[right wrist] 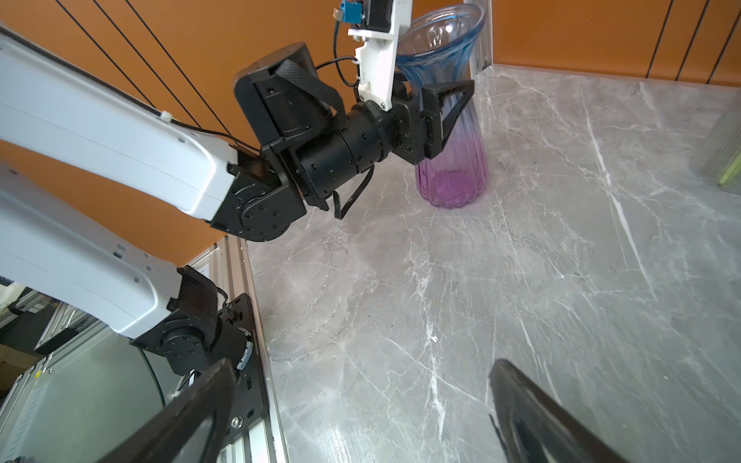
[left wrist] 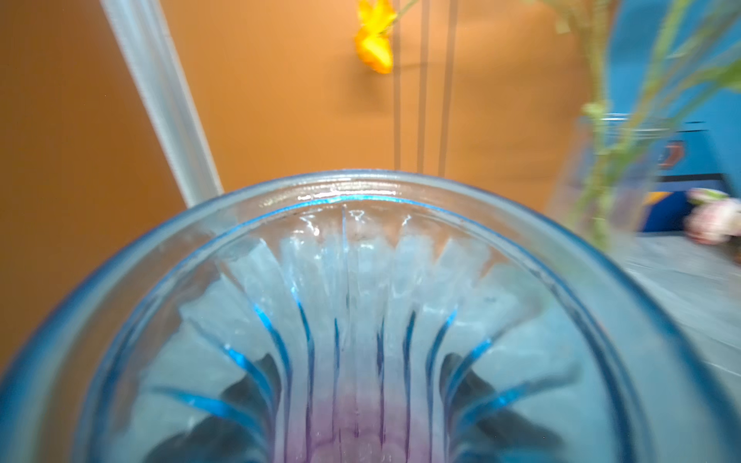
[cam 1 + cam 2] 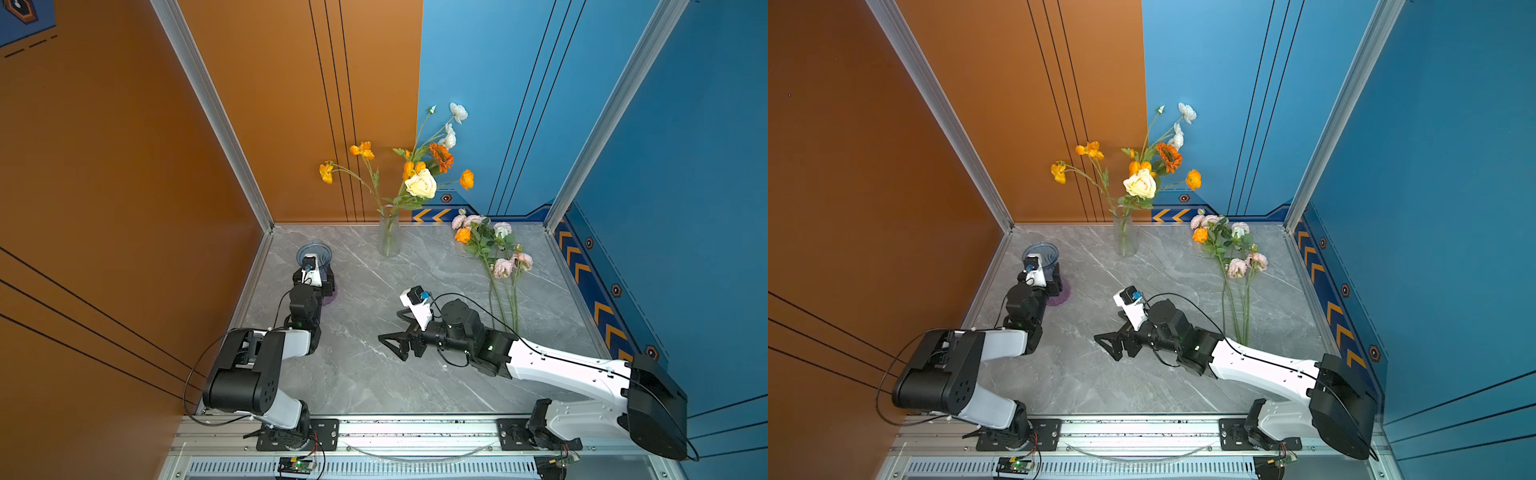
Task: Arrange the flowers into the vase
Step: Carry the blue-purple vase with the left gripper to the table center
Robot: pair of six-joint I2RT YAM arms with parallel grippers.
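left pincer [image 1: 457, 100]: clenched on the narrow waist of the blue-and-purple vase [image 1: 453, 176]; one finger on each side of the glass
blue-and-purple vase: held upright by the left pincer near the far left corner; flared blue mouth, purple base
right pincer [image 3: 390, 328]: released, jaws spread wide; hovers over the middle of the table, pointing toward the left edge
clear vase [image 3: 389, 237]: upright at the middle of the far edge; well apart from both pincers
standing flowers [image 3: 420, 183]: orange, white and cream blooms; stems in the clear vase, rising well above its rim
loose flowers [image 3: 503, 266]: pink, white and orange blooms lying flat near the far right corner; stems run toward the near edge, ends just beside the right arm
table: grey, marbled
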